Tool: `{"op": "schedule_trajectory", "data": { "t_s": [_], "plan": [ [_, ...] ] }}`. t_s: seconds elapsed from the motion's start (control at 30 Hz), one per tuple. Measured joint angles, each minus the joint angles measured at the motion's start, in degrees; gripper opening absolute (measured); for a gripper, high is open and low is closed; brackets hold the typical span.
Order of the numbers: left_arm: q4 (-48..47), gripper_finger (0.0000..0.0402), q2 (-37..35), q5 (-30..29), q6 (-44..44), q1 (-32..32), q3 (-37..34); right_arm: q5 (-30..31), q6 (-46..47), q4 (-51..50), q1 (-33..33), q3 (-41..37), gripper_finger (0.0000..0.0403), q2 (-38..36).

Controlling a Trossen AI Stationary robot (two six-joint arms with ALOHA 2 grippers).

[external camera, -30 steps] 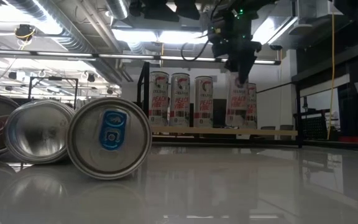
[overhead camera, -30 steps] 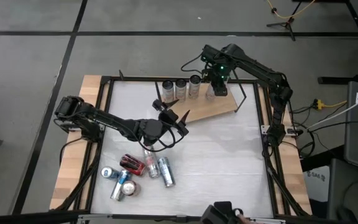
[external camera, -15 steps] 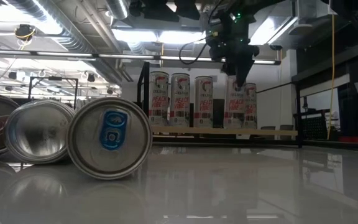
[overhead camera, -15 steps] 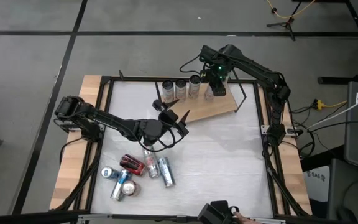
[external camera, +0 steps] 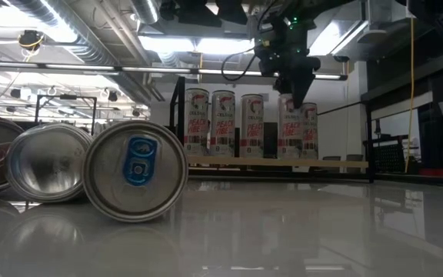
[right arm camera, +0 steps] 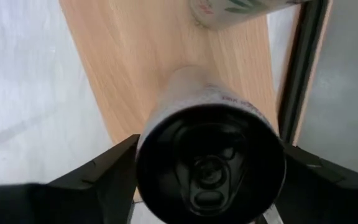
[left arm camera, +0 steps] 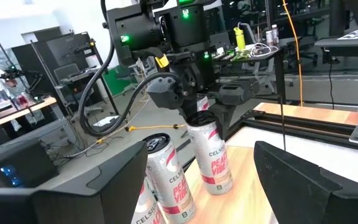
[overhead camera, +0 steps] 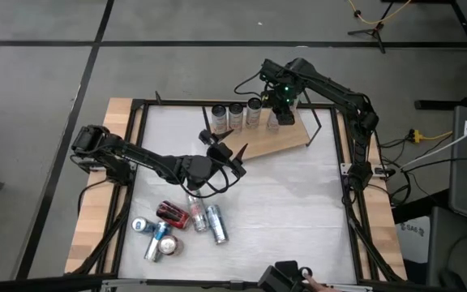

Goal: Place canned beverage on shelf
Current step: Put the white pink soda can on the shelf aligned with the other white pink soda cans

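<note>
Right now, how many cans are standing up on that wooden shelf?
5 on the shelf: three cans spaced along it, two more close together at one end, beneath the right gripper. Others could hide behind them.

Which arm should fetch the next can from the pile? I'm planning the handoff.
Left: its gripper is near the lying cans, though high above the table, while the right gripper is over the shelf.

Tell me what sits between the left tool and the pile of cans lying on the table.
High view: only bare white tabletop between left tool and the pile of cans.
</note>
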Motion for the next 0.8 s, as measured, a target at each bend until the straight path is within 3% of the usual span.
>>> {"op": "schedule_trajectory", "data": {
  "t_s": [0.2, 0.57, 0.8],
  "plan": [
    [0.0, 0.0289, 0.0, 0.0, 0.0, 0.0, 0.0, 3.7, 0.0, 0.1, 0.0, 0.0, 0.0303, 0.0],
    [0.0, 0.0289, 0.0, 0.0, 0.0, 0.0, 0.0, 3.8, 0.0, 0.1, 0.0, 0.0, 0.0303, -0.1],
    [0.0, 0.0289, 0.0, 0.0, 0.0, 0.0, 0.0, 3.4, 0.0, -1.6, 0.0, 4.5, 0.0303, -0.2]
  ]
}}
